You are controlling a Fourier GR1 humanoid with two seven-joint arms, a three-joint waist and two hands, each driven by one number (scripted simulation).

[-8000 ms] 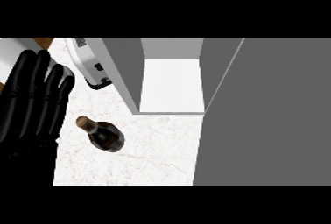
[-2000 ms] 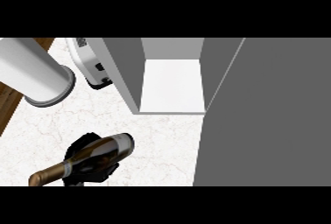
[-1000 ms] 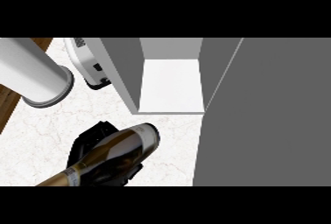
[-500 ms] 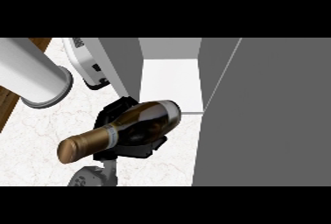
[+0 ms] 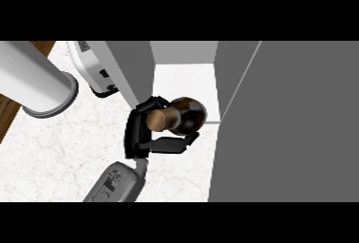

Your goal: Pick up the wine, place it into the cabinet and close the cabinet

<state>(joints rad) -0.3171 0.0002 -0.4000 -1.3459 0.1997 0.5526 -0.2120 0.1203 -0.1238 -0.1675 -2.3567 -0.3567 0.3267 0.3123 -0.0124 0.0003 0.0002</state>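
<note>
I see the left robot hand with its black fingers curled round the wine, gripping it right at the front lip of the open cabinet. The bottle points almost straight up at my view, so I get the round bronze cap end-on with the dark glossy glass swelling out behind it. It sits at the seam where the white marbled tabletop meets the pale, smooth cabinet floor.

The opening is narrow. A grey wall bounds it on the left, and the fingers lie close against that wall's lower corner; a second grey panel bounds it on the right, with a small gap between it and the bottle. Beyond that, a large flat grey surface fills the right side of my view. The grey forearm comes up from the lower edge toward the hand.

At the upper left a thick, pale cylinder-shaped object stands near the tabletop edge, its flat rim toward me; I can't see the right robot hand. Next to it stands a white rounded object with dark trim, beside the left wall.
</note>
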